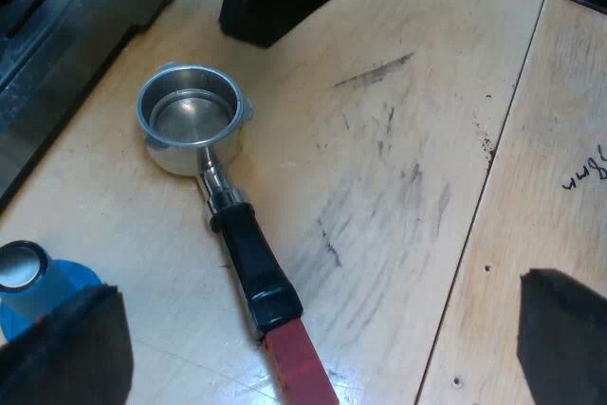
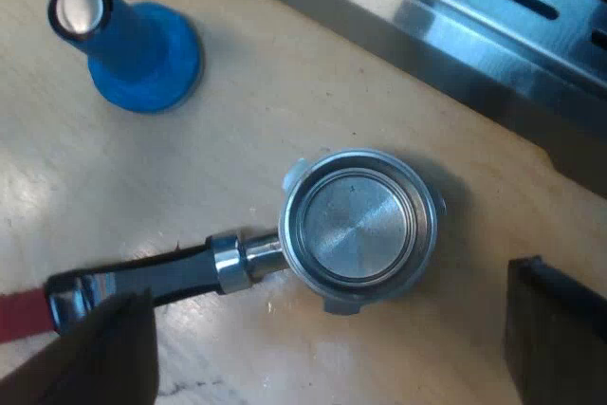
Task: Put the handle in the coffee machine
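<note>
- Left gripper (image 1: 313, 339): fingers wide apart, holding nothing, spread to either side of the handle's red end, probably lined up to close on the grip.
- Right gripper (image 2: 322, 339): fingers apart too. One hangs over the dark handle and the other is past the basket's rim; I cannot tell whether either touches.
- Metal holder (image 1: 194, 120) lies loose on the wooden table (image 1: 398, 139), basket mouth up and empty. It is not yet locked in.
- Blue tamper (image 2: 133, 45) stands upright nearby, apart from the holder.
- Espresso machine (image 2: 455, 35): its steel base runs just beyond the basket, so the carry looks short.
</note>
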